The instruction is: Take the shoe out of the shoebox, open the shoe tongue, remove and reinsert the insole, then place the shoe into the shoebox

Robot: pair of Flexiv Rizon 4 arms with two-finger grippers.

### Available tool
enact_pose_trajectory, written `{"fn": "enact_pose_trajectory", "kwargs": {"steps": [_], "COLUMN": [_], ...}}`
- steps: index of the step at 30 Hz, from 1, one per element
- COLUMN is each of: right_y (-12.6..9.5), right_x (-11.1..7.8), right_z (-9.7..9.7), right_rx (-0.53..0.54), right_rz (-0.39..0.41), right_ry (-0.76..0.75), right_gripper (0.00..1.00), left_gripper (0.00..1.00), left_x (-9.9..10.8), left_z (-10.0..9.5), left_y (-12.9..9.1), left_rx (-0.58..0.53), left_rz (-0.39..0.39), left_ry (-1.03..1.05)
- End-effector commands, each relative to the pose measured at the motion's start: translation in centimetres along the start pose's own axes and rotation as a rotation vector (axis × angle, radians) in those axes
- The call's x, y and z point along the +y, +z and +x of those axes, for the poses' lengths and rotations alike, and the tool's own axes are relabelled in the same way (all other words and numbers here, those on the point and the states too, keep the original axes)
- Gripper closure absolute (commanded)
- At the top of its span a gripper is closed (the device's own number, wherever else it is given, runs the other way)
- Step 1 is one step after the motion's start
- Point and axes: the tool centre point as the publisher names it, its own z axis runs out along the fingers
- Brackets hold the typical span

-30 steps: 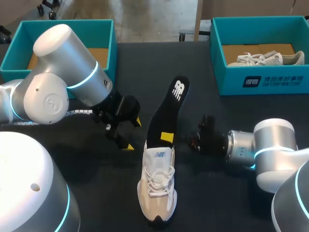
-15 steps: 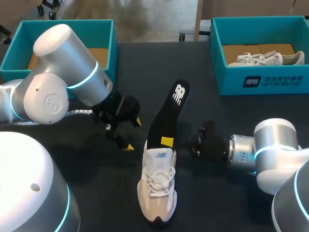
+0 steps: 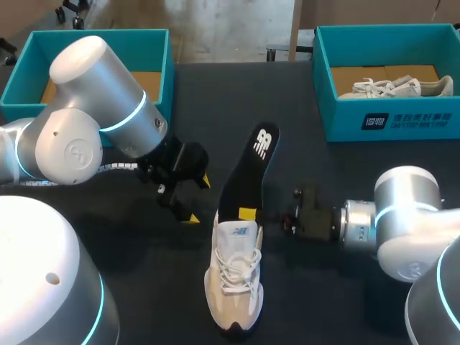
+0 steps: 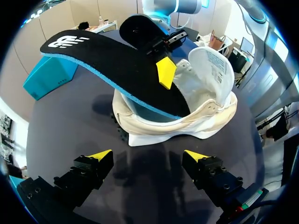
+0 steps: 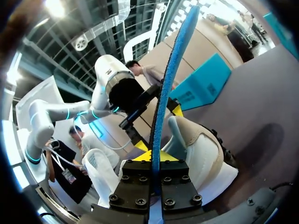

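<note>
**Head view:** the shoe [image 3: 233, 280] stands near the middle of the dark bench [image 3: 144, 287], toe towards us; the black insole [image 3: 248, 172] slants up out of its opening, one end inside the shoe, the logo end raised and pointing away. Our right hand [image 3: 250, 213], entering from the right, pinches the insole just above the shoe; our left hand [image 3: 198, 200] hangs beside the shoe, apart from it. A teal left shoebox [image 3: 157, 54] and right shoebox [image 3: 388, 126] stand at the far corners; the right one holds a second shoe [image 3: 395, 88].

**Left wrist view:** the left hand's fingers are spread wide with nothing between them; the shoe lies ahead, its tongue [image 4: 212, 65] lifted clear of the opening.

**Right wrist view:** the right hand's fingers are closed on the insole's blue edge from both sides; the shoe lies just beyond them.
</note>
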Motion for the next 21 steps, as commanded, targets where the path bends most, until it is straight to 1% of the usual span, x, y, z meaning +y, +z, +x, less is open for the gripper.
{"fn": "enact_pose_trajectory", "kwargs": {"steps": [1,5,6,7,8,11,14,21], "right_y": [-0.3,-0.5,-0.5,-0.6,-0.6,-0.6,-0.6,-0.2], "right_x": [-0.4,-0.3,-0.2,-0.1,0.0,0.4,0.7,1.3], "right_z": [0.5,0.6,0.7,0.8,0.9,1.2,1.4,1.4], "right_rx": [-0.019,-0.012,-0.005,0.002,0.006,0.022,0.034,0.059], "right_rz": [0.002,-0.004,-0.005,-0.008,-0.009,-0.013,-0.013,-0.001], "right_ry": [0.003,0.006,0.006,0.004,0.003,-0.009,-0.018,-0.034], "right_gripper": [1.0,1.0,0.98,0.87,0.82,0.78,0.77,0.7], "left_gripper": [0.0,0.0,0.0,0.0,0.0,0.0,0.0,0.0], "left_x": [0.1,0.1,0.1,0.1,0.1,0.1,0.1,0.1], "left_z": [0.1,0.1,0.1,0.1,0.1,0.1,0.1,0.1], "left_y": [0.0,0.0,0.0,0.0,0.0,0.0,0.0,0.0], "left_rx": [-0.001,-0.001,-0.001,-0.001,-0.001,-0.001,-0.001,-0.001], "left_rz": [0.002,0.002,0.002,0.002,0.002,0.002,0.002,0.002], "left_ry": [0.001,0.001,0.001,0.001,0.001,0.001,0.001,0.001]}}
